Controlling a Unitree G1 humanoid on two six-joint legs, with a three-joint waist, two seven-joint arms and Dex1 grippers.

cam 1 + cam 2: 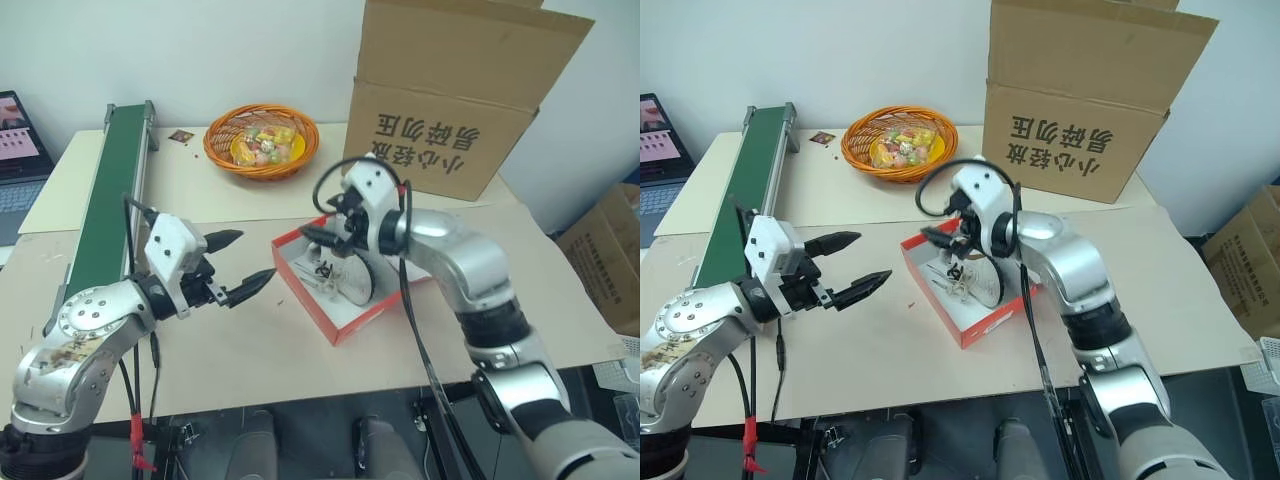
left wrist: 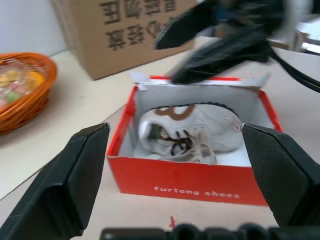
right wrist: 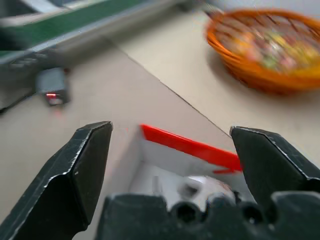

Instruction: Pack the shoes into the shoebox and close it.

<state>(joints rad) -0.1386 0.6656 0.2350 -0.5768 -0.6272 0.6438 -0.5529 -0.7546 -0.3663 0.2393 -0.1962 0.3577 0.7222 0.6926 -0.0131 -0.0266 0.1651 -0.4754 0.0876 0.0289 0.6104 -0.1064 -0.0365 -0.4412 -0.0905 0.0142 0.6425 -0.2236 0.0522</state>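
Only one shoe sits inside the shoebox (image 1: 345,322) at frame centre, a white sneaker. Lid not closed. Right gripper (image 1: 322,236) hovers over the box's upper edge, jaws spread, empty. Left gripper (image 1: 245,262) waits left of the box, jaws wide, empty. Judgement: pack the second shoe first, then find the hinged lid behind the box, steady the near wall, fold the lid down evenly.
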